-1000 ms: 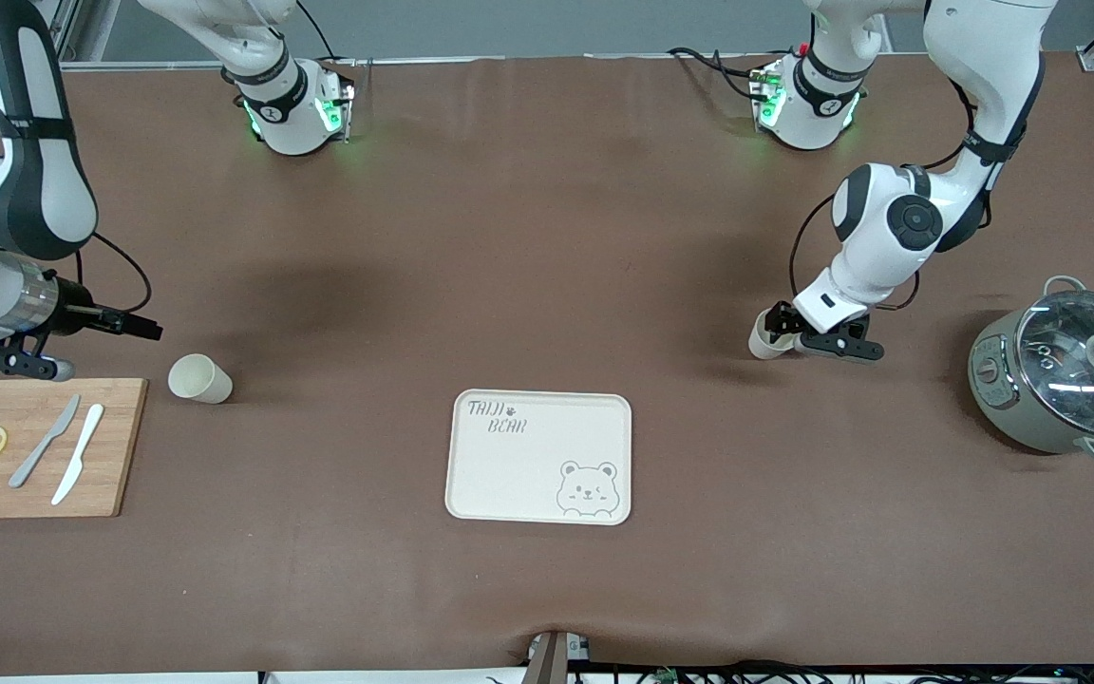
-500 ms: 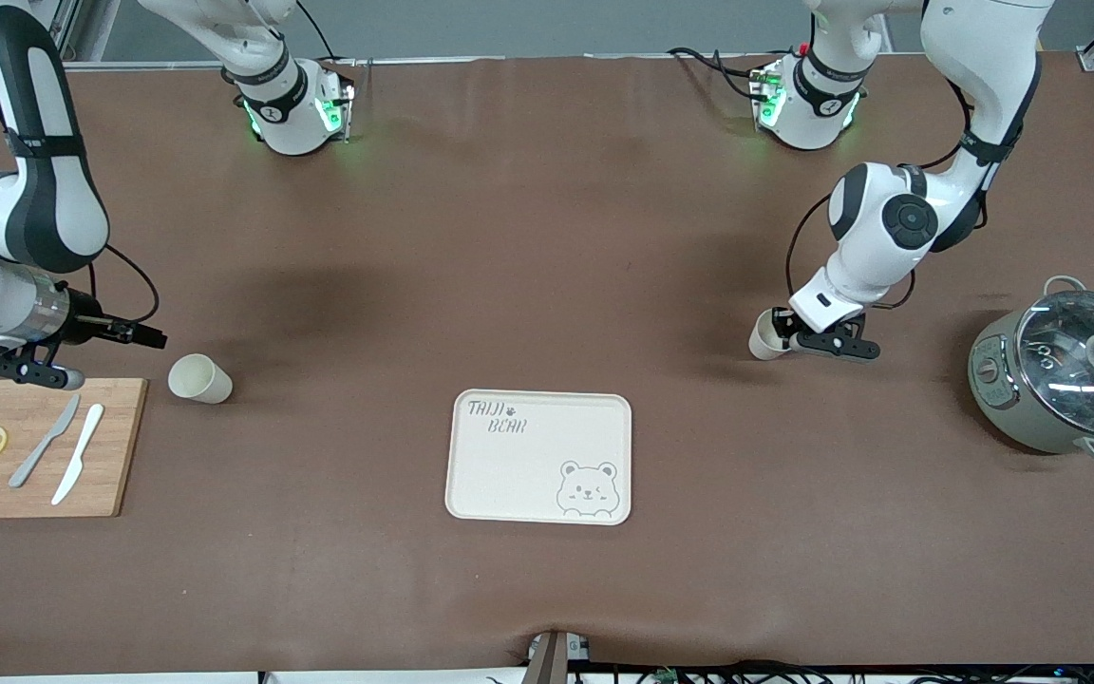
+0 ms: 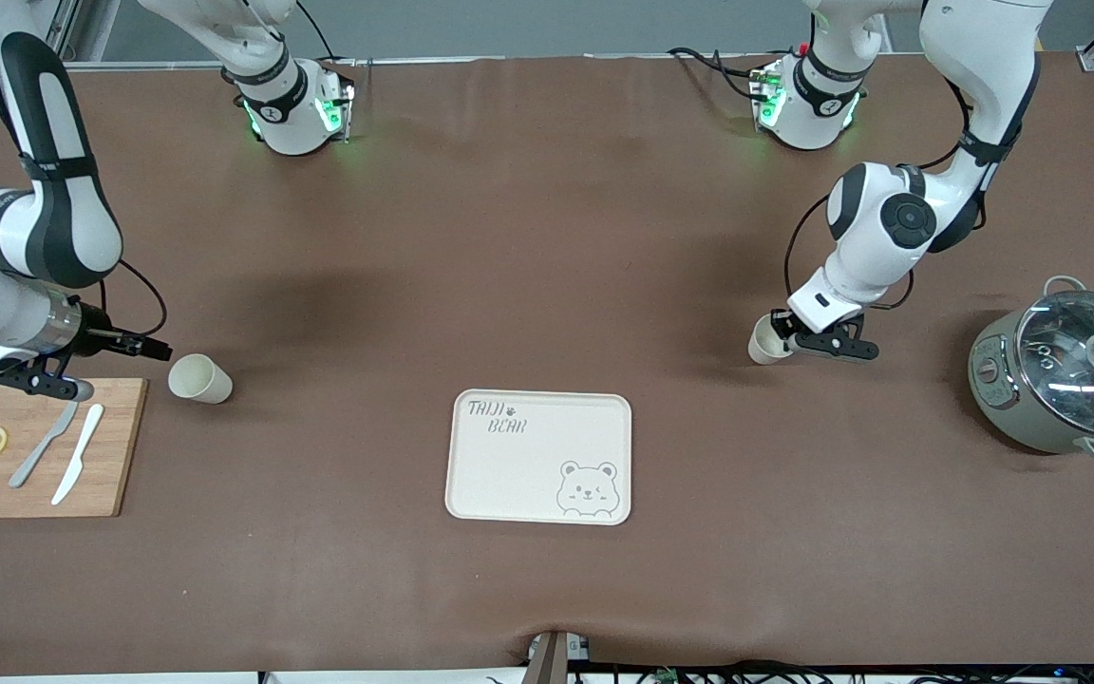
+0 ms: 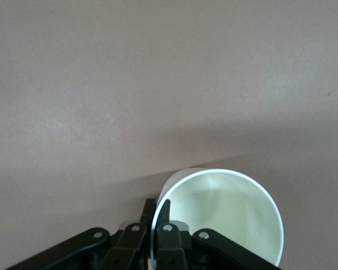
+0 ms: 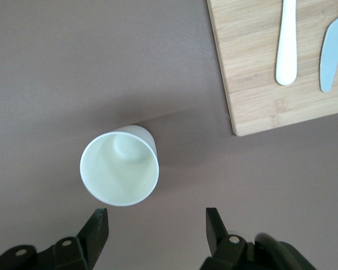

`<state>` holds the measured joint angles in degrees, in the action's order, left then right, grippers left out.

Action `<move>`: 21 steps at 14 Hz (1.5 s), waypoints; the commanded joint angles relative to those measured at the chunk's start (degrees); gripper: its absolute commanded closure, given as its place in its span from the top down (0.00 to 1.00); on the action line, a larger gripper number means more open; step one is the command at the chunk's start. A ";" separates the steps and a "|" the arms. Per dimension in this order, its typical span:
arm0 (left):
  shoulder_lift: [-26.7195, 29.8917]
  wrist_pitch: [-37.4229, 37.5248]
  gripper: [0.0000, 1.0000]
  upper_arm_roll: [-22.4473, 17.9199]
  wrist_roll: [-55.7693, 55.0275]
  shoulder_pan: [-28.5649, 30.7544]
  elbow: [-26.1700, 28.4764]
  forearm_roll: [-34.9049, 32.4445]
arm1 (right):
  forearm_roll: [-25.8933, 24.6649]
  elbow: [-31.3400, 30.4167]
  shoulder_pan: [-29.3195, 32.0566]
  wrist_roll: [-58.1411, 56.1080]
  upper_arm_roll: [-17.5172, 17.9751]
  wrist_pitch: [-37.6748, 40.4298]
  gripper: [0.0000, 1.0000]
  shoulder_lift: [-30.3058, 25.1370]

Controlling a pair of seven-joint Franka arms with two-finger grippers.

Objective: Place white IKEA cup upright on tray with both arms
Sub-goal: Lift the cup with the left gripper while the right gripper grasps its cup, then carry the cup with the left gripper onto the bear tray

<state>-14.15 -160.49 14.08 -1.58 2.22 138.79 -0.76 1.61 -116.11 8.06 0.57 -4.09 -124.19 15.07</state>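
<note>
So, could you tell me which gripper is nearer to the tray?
The left gripper, shut on a cup near the tray; the right gripper hangs open beside the cutting board.

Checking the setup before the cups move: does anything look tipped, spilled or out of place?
Both white cups stand upright: one by the cutting board, before the open right gripper; the other pinched at its rim by the shut left gripper. Nothing spilled; the tray holds nothing.

a robot lab — two bench-mounted arms (image 3: 889, 228), brown-covered table (image 3: 547, 237), trailing cables.
</note>
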 commanded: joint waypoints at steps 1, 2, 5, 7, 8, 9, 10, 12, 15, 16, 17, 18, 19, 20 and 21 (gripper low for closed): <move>0.27 2.45 0.00 0.42 -1.32 -0.19 -3.34 -0.65 | 0.67 -0.08 1.17 0.57 1.02 -1.49 0.78 0.66; 0.27 3.51 0.00 0.42 -1.50 -0.63 -4.74 -0.47 | 0.67 -0.08 1.00 0.57 1.02 -1.93 0.78 0.83; -0.17 10.69 0.00 0.42 -4.04 -3.26 -11.76 -0.38 | 0.67 -0.08 1.00 0.57 1.02 -3.60 0.77 2.15; -1.66 16.67 0.00 0.33 -6.40 -5.37 -18.09 -0.38 | 0.67 -0.17 1.08 0.57 1.02 -4.22 0.77 2.94; -2.62 19.75 0.00 0.25 -7.55 -6.25 -21.34 -0.47 | 0.67 -0.26 1.08 0.57 1.02 -4.48 0.77 3.03; -3.68 22.21 0.00 0.25 -8.43 -6.87 -24.42 -0.56 | 0.76 -0.52 1.00 0.57 1.02 -4.48 0.76 3.03; -4.82 23.72 0.00 0.25 -9.31 -7.75 -26.80 -0.73 | 0.85 -0.61 1.00 0.66 1.02 -4.74 0.72 3.29; -7.28 26.35 0.00 0.07 -10.98 -9.24 -31.89 -1.00 | 0.93 -0.70 1.08 0.57 1.02 -7.46 0.63 4.61; -11.67 31.45 0.00 -0.02 -14.84 -11.44 -40.94 -4.32 | 2.68 -2.09 0.65 0.57 1.02 -10.18 0.62 5.49; -13.34 32.86 0.00 0.07 -16.16 -12.40 -43.84 -5.30 | 2.78 -2.71 0.65 0.57 1.02 -11.76 0.61 5.58; -15.01 33.57 0.00 -0.02 -17.39 -13.46 -46.65 -5.65 | 2.78 -2.81 0.65 0.57 1.02 -12.39 0.56 6.45; -16.50 33.75 0.00 -0.02 -18.62 -14.51 -48.60 -5.66 | 2.78 -2.72 0.65 0.57 1.02 -12.57 0.51 6.81; -17.91 33.84 0.00 -0.28 -19.59 -15.57 -50.44 -5.83 | 2.78 -2.81 0.73 0.57 1.02 -12.48 0.47 6.81; -19.41 33.84 0.00 -0.46 -20.56 -16.71 -52.38 -5.83 | 2.78 -2.81 0.73 0.57 1.02 -12.48 0.44 6.81; -20.99 33.84 0.00 -0.63 -21.61 -17.68 -53.87 -5.83 | 2.87 -2.81 0.65 0.66 1.11 -12.48 0.41 6.81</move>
<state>-30.85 -128.44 14.14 -20.66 -13.24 90.79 -5.10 3.56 -118.19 8.05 0.71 -3.78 -135.87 22.38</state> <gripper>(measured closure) 0.965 0.551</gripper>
